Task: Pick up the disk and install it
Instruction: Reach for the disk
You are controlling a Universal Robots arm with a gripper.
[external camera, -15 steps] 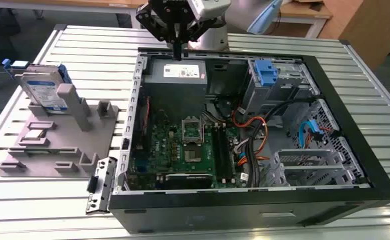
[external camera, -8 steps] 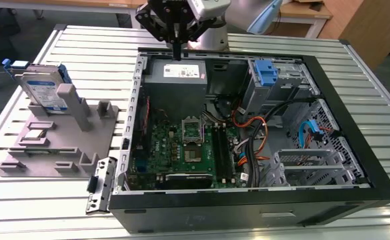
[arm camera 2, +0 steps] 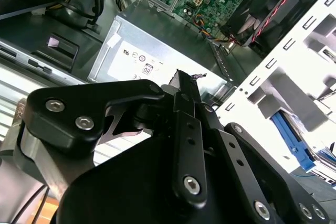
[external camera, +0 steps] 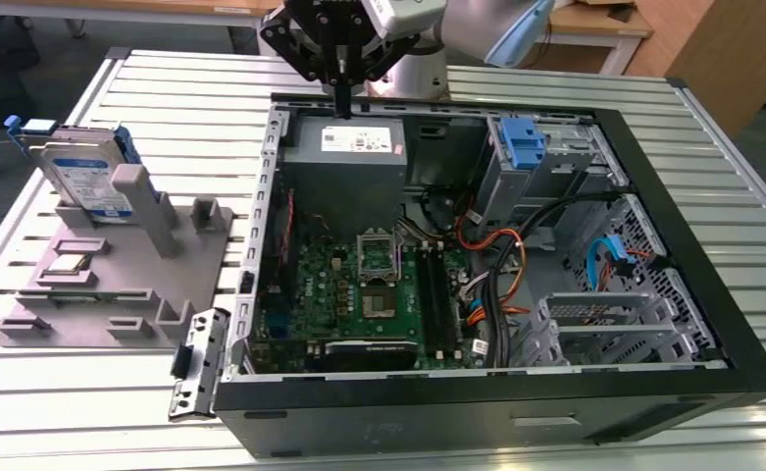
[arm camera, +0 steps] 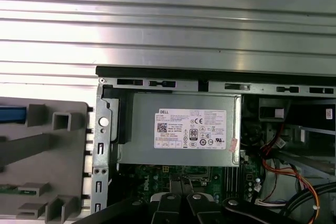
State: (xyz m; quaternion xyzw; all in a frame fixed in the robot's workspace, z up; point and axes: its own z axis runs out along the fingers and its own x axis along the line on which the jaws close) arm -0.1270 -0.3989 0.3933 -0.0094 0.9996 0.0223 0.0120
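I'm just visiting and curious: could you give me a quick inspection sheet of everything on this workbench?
Surface: slatted metal table with an open computer case on it.
Job's things: disk stands upright in grey fixture beside the case, not picked up.
Clutter: black bracket beside case.
End effector: shut, empty, above power supply.
Cables: orange and black bundles inside case.
Surroundings: wooden furniture beyond table.

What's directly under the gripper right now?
The power supply, at the case's corner. The gripper hangs over it, empty. What lies beneath the supply is covered.
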